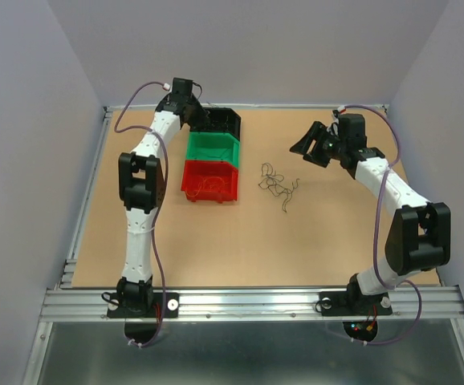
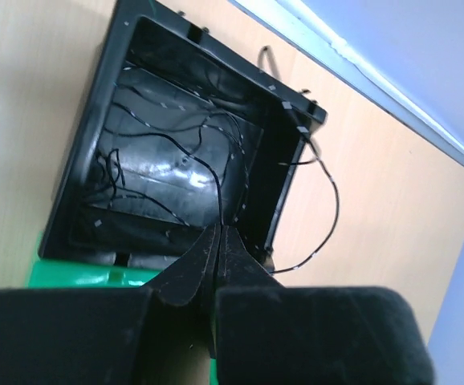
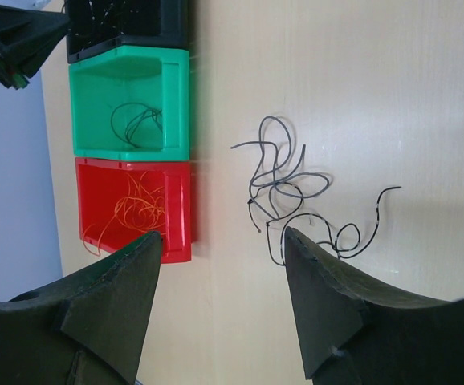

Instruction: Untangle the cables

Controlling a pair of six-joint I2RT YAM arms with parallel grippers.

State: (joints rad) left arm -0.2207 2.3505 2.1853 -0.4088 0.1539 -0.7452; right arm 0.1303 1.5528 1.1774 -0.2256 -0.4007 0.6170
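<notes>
The cables are thin curly wires. A dark loose clump (image 1: 278, 186) (image 3: 296, 192) lies on the table right of the bins. Orange wire (image 3: 136, 208) lies in the red bin (image 1: 210, 180), and dark green wire (image 3: 136, 124) in the green bin (image 1: 212, 147). Black wires (image 2: 176, 160) fill the black bin (image 2: 79, 160); one loops out over its rim onto the table (image 2: 335, 204). My left gripper (image 2: 218, 228) (image 1: 198, 112) hangs over the black bin, shut, and a black wire runs straight into its tips. My right gripper (image 3: 220, 233) (image 1: 312, 144) hovers open, above and right of the loose clump.
The three bins stand in a row at the back left, black (image 1: 228, 122) farthest, red nearest. A raised rail (image 1: 87, 184) borders the table's left side, and a metal rail (image 1: 256, 301) runs along the near edge by the arm bases.
</notes>
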